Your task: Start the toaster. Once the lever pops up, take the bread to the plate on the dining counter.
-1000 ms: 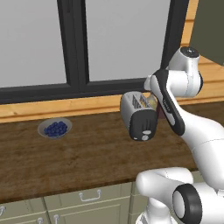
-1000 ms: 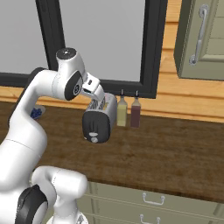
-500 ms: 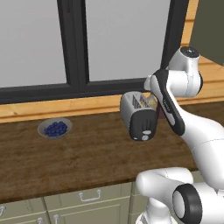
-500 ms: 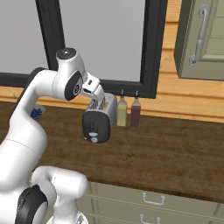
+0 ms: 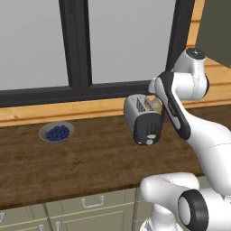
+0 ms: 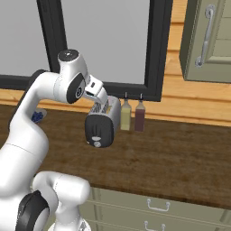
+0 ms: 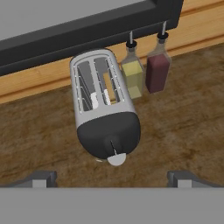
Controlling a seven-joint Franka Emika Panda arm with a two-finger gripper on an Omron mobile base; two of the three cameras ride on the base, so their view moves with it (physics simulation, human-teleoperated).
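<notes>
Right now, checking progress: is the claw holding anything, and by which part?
Nothing is held. The claw is open above the toaster, its fingertips apart and touching nothing.

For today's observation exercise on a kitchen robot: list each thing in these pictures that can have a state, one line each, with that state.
toaster: upright on the wooden worktop, untouched.
bread: sunk in one toaster slot.
lever: at the end panel; up or down, cannot tell.
end effector: open, above the toaster, holding nothing.
bowl: upright, holding blueberries.
two bottles: upright beside the toaster, capped.
cabinet door: closed.
</notes>
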